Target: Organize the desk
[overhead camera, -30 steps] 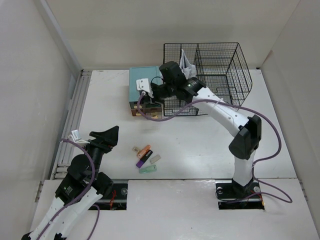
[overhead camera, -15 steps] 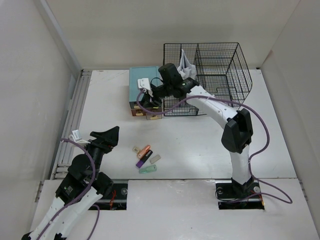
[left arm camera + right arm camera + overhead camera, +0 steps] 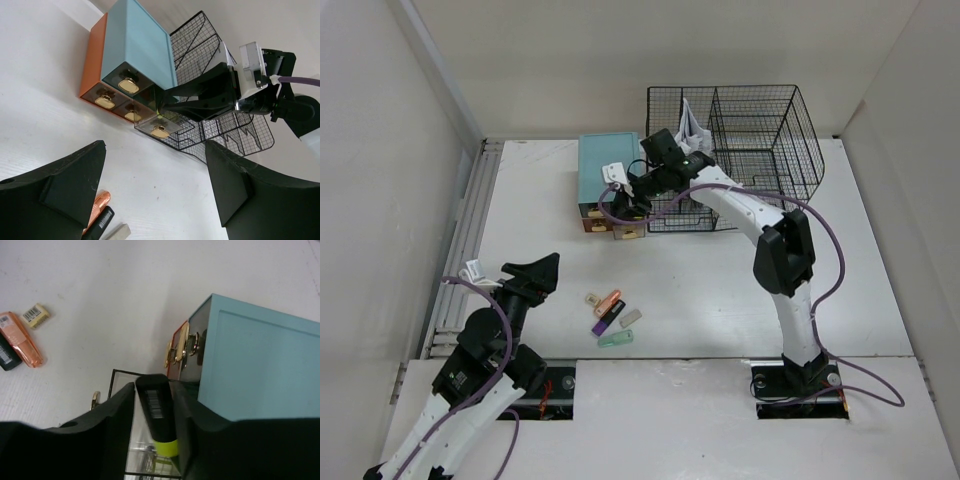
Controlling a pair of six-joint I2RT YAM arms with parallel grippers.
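One open drawer (image 3: pixel 144 452) lies under the right gripper (image 3: pixel 154 392) releasing a highlighter (image 3: pixel 160 417).

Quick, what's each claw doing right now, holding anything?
Left gripper: open, empty.
Right gripper: opening to release a black and yellow-green highlighter.

I counted one drawer box (image 3: pixel 605 165) with four gold-knobbed drawers (image 3: pixel 129 85), one wire rack (image 3: pixel 760 130), five small stationery pieces (image 3: pixel 602 325) loose on the surface (image 3: pixel 720 290) near my left pincer (image 3: pixel 533 270), and one black marker (image 3: pixel 156 405) being released by my right pincer (image 3: pixel 152 407).
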